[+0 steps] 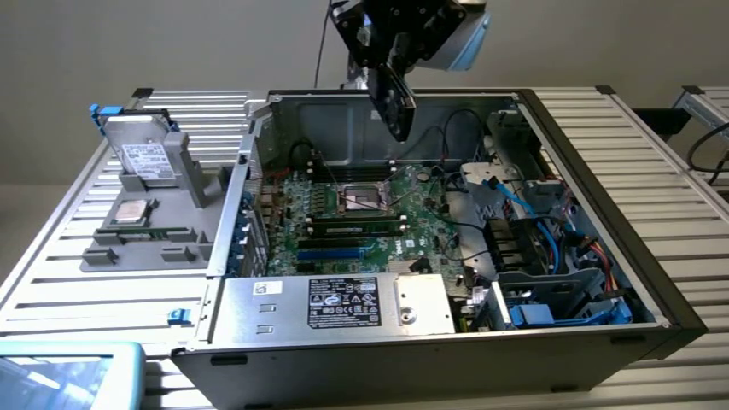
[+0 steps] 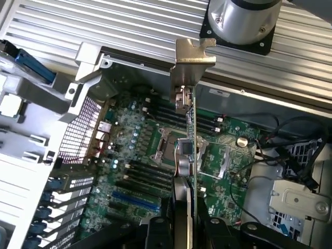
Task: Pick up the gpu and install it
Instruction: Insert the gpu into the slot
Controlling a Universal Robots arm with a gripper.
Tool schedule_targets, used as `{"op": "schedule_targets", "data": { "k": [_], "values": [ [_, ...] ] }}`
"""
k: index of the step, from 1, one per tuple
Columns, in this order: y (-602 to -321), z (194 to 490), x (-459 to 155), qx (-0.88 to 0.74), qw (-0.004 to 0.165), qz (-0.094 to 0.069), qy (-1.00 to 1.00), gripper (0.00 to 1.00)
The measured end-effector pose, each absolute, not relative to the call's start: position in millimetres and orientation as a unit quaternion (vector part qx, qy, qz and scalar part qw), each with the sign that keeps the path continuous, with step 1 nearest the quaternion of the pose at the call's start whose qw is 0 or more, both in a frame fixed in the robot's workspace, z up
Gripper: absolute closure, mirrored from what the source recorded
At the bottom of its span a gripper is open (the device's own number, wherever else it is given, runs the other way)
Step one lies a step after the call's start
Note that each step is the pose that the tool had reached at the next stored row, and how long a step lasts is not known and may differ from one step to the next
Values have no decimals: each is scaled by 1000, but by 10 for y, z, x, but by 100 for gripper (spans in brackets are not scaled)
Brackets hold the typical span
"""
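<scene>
gpu (image 1: 395,107) pinched on edge in gripper (image 2: 182,225), hanging above motherboard (image 1: 364,205) inside open computer case (image 1: 319,111), not touching it.

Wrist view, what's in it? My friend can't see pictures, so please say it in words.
The pincer grips the gpu edge-on, with its silver bracket at the far end. The card hangs above the green motherboard inside an open computer case.

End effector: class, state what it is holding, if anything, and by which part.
The end effector holds the gpu, clamped across its two faces near the end away from the silver bracket.
</scene>
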State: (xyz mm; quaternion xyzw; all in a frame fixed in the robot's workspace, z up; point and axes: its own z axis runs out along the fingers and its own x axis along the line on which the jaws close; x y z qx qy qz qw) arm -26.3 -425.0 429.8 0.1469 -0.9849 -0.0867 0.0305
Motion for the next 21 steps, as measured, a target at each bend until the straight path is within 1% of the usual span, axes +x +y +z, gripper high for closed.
{"op": "schedule_targets", "data": {
  "k": [21],
  "values": [
    [-4250,4297,-263,331,44,-79,-939,72]
  ]
}}
